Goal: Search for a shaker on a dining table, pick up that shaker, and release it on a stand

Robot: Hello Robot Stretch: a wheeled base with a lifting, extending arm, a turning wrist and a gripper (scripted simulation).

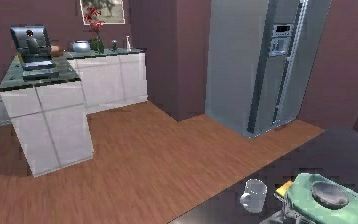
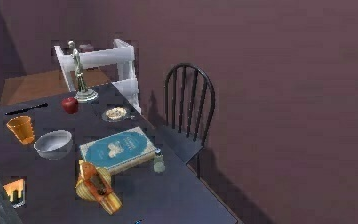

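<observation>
Nearest us an orange thing (image 2: 95, 187) lies on the table (image 2: 42, 112); a shaker (image 2: 158, 161) stands at its edge beside a book (image 2: 120, 150). We cannot tell the gripper state.

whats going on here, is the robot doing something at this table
A Stretch robot is alongside a dark dining table, searching for a shaker to pick up. A small pale shaker stands near the table's edge, just beside a blue book. A grey bowl, orange cup and red apple are also on it. Ahead is a kitchen with a grey fridge.
</observation>
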